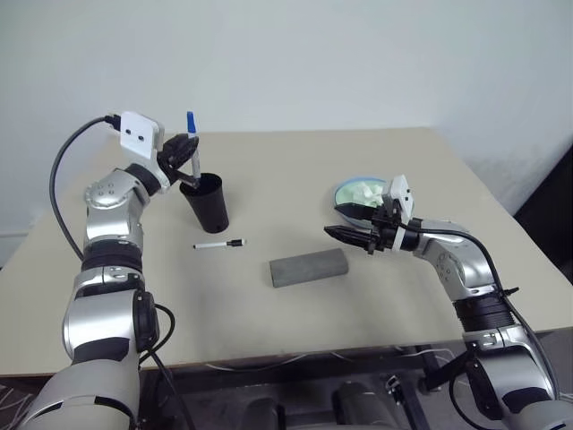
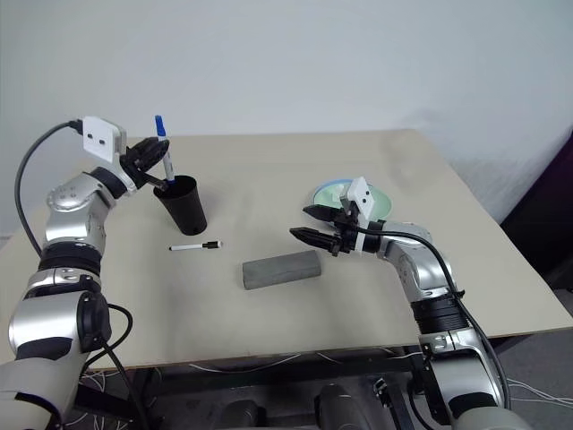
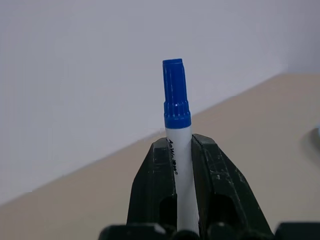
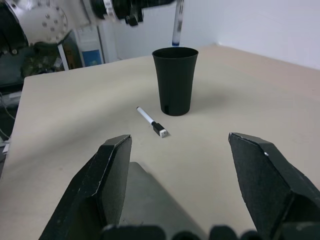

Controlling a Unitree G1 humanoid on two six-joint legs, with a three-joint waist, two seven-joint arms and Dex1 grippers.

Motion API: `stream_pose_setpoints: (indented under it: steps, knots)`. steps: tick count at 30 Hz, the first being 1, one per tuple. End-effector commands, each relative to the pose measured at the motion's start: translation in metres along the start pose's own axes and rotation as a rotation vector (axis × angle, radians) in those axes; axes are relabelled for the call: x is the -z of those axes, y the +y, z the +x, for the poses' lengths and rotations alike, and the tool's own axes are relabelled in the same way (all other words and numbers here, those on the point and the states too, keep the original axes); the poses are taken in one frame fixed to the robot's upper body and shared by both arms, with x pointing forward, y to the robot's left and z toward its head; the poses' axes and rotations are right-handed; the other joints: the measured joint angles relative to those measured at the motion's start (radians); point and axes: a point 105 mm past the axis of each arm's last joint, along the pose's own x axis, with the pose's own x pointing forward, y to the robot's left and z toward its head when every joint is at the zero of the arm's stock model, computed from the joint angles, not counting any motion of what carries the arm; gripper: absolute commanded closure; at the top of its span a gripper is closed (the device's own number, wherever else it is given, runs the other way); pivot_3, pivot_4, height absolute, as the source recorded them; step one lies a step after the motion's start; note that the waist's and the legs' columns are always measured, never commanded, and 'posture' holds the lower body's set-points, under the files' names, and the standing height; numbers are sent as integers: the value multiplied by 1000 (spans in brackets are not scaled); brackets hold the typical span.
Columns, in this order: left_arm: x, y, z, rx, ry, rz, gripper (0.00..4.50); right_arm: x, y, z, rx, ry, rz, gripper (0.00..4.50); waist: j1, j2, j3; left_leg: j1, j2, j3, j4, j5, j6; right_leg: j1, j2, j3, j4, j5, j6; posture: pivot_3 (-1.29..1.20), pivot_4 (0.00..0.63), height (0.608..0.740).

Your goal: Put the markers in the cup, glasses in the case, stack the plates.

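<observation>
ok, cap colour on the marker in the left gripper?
Blue. The marker held in the left gripper shows its cap best in the left wrist view.

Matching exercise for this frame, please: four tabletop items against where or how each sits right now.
Things:
1. blue-capped marker
2. black-capped marker
3. case
4. plates

States:
A. closed, lying on the table
B. stacked behind the right gripper
C. clamped upright in the left gripper, above the cup
D. lying loose beside the cup

Pairs: 1-C, 2-D, 3-A, 4-B
</observation>
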Motion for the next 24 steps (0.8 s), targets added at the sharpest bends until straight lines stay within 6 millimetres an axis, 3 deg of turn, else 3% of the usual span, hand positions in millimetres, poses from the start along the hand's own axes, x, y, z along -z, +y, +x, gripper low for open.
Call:
stream_pose_setpoints:
  steps: [1, 17, 18, 24]
  knots:
    - [-1, 3, 1, -38, -33, -8, 4419, -19, -1, -1, -7, -32, -66, 1137, 2, 0, 0, 0, 0, 0, 0, 0, 0, 0, 0, 0, 0, 0, 0, 0, 0, 740]
    - [23, -11, 8, -40, 34, -50, 4419, -16, 0, -8, 22, -27, -61, 1137, 8, 0, 0, 0, 0, 0, 0, 0, 0, 0, 0, 0, -1, 0, 0, 0, 0, 740]
    - [24, -12, 9, -39, 35, -50, 3660, -16, 0, -8, 23, -26, -61, 1137, 8, 0, 0, 0, 0, 0, 0, 0, 0, 0, 0, 0, 0, 0, 0, 0, 0, 740]
    - [19, -14, 12, -27, 20, -42, 1662, -16, -1, -7, 22, -25, -62, 1137, 11, 0, 0, 0, 0, 0, 0, 0, 0, 0, 0, 0, 0, 0, 0, 0, 0, 740]
